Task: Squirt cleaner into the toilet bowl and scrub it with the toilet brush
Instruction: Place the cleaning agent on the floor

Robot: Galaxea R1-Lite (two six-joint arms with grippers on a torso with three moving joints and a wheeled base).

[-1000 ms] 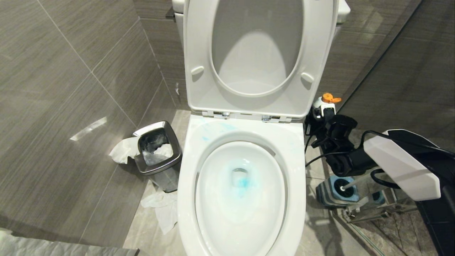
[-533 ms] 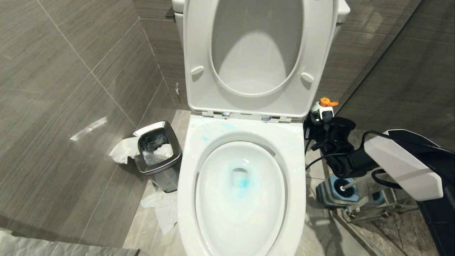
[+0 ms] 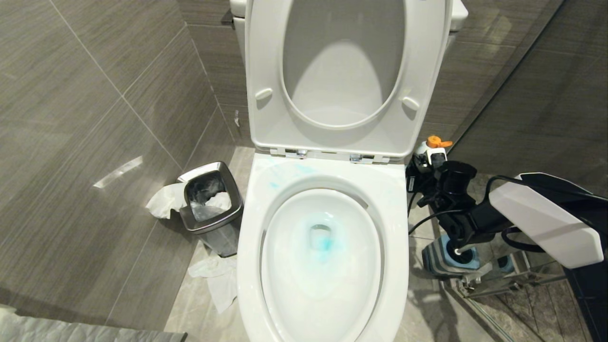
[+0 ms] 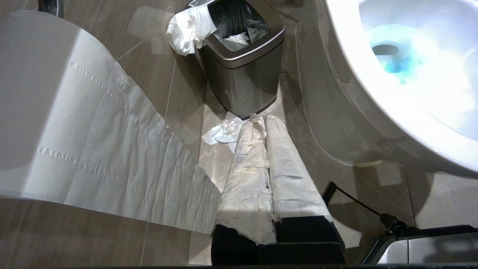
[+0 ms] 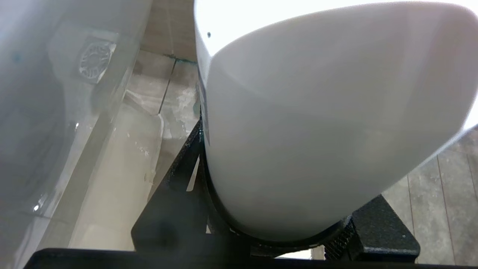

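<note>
Grey wall tiles (image 3: 95, 95) and a pale stone floor (image 3: 190, 304) surround the toilet bowl (image 3: 394, 199), whose seat and lid stand raised against the tank. Blue cleaner (image 3: 325, 244) pools round the drain hole at the bottom of the bowl, with faint blue streaks on the rim near the hinges; the same blue tint shows in the left wrist view (image 4: 401, 69).

To the right of the bowl, the right gripper (image 3: 430, 164) reaches low beside the porcelain, its fingers closed round a white spray bottle (image 3: 430, 152) with an orange nozzle. In the right wrist view the bottle's white body (image 5: 317, 130) fills the space between the black fingers (image 5: 179, 168). Just behind the arm, on the floor, the toilet brush (image 3: 468, 244) stands in its blue-and-grey holder (image 3: 439, 259) (only a short piece of the white handle shows past the arm).

Left of the bowl sits a chrome waste bin (image 3: 211, 223) with crumpled paper (image 3: 164, 199) at its side and more on the floor before it.

The left gripper (image 4: 263, 119) hangs idle near the floor, its paper-wrapped fingers (image 4: 246, 164) pressed together, beside a hanging sheet of toilet paper (image 4: 93, 149).
</note>
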